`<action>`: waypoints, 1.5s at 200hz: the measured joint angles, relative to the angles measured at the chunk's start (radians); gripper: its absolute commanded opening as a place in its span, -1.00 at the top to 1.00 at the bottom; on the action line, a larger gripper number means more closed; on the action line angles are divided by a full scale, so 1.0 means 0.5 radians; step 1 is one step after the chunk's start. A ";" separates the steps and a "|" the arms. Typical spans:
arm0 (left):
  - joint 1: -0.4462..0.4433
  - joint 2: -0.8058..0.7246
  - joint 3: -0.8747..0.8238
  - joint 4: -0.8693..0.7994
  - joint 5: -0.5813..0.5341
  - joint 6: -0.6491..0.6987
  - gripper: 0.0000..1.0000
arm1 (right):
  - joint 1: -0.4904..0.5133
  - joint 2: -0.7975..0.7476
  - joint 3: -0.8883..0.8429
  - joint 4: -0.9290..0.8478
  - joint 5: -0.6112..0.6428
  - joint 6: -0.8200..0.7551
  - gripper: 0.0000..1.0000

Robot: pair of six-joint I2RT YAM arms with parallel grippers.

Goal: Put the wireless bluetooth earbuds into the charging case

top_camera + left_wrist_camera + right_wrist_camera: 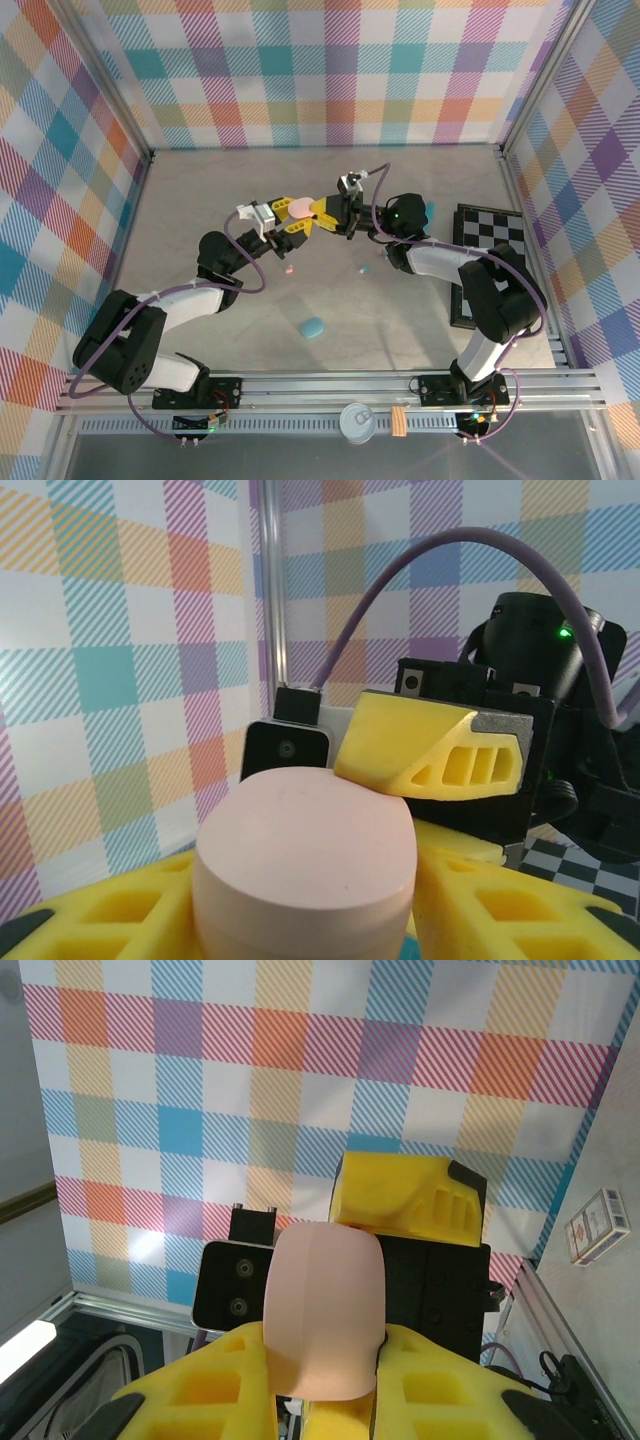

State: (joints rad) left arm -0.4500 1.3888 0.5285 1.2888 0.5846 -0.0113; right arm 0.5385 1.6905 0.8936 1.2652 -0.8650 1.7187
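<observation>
The charging case (298,207), pink and pebble-shaped, hangs above the middle of the table (200,200). It is clamped from the right side only, probably so one side steadies the body while the other works the lid. Both arms reach in from the near edge, elbows out, wrists turned toward each other. The left gripper (290,216) is part open around the case's thick body, and the right gripper (322,213) pinches its thin edge. A pink earbud (290,268) lies on the table just nearer, with what looks like a teal earbud (365,270) to its right.

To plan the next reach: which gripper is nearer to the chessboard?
Right. The right gripper is left of the chessboard, at mid-table; the left gripper is even farther left, beyond the pink charging case that only the right one holds.
</observation>
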 measured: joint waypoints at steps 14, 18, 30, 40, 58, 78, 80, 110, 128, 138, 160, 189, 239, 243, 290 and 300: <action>0.000 0.005 0.000 0.002 0.014 -0.001 -0.07 | 0.000 0.000 0.000 0.000 -0.001 0.005 0.67; 0.000 0.007 0.000 0.001 0.018 -0.001 -0.07 | 0.000 0.000 0.000 0.000 -0.001 0.005 0.67; 0.000 0.007 0.000 0.002 0.020 -0.001 -0.06 | 0.000 0.000 0.000 0.001 -0.001 0.005 0.68; 0.000 0.008 0.000 0.002 0.020 -0.001 -0.01 | 0.000 0.000 0.000 0.005 0.000 0.005 0.68; 0.001 0.007 0.000 0.002 0.018 0.001 0.03 | 0.000 0.000 0.000 0.013 -0.002 0.011 0.69; 0.001 0.007 0.000 0.003 0.018 0.001 0.09 | 0.000 0.000 0.000 0.024 -0.011 0.026 0.69; 0.002 0.007 0.000 0.003 0.018 0.000 0.10 | 0.000 0.000 0.000 0.024 -0.012 0.027 0.69; 0.002 0.007 0.000 0.008 0.021 0.002 0.19 | -0.001 0.000 0.000 0.029 -0.016 0.049 0.71; 0.006 0.007 0.000 0.008 0.028 0.001 0.21 | -0.001 0.000 0.000 0.025 -0.016 0.049 0.70; 0.010 0.007 0.000 0.008 0.036 0.001 0.21 | -0.001 0.000 0.000 0.017 -0.018 0.047 0.69; 0.017 0.007 -0.001 -0.008 0.050 0.002 0.16 | -0.001 -0.010 0.000 -0.038 -0.023 0.017 0.69; 0.017 0.007 -0.003 -0.007 0.058 0.008 0.14 | -0.001 -0.052 0.000 -0.143 -0.031 -0.037 0.68; 0.021 0.007 -0.005 -0.008 0.076 0.018 0.27 | -0.002 -0.069 0.000 -0.200 -0.034 -0.065 0.69; 0.024 0.007 -0.005 -0.008 0.080 0.018 0.30 | -0.003 -0.069 0.000 -0.200 -0.036 -0.065 0.69; 0.028 0.007 -0.005 -0.014 0.111 0.024 0.35 | -0.001 -0.077 0.000 -0.237 -0.045 -0.076 0.25; 0.028 0.007 -0.005 -0.018 0.131 0.024 0.35 | -0.001 -0.079 0.000 -0.255 -0.045 -0.095 0.07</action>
State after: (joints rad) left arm -0.4358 1.3922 0.5262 1.2797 0.6502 0.0006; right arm 0.5381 1.6512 0.8936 1.1378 -0.8875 1.6714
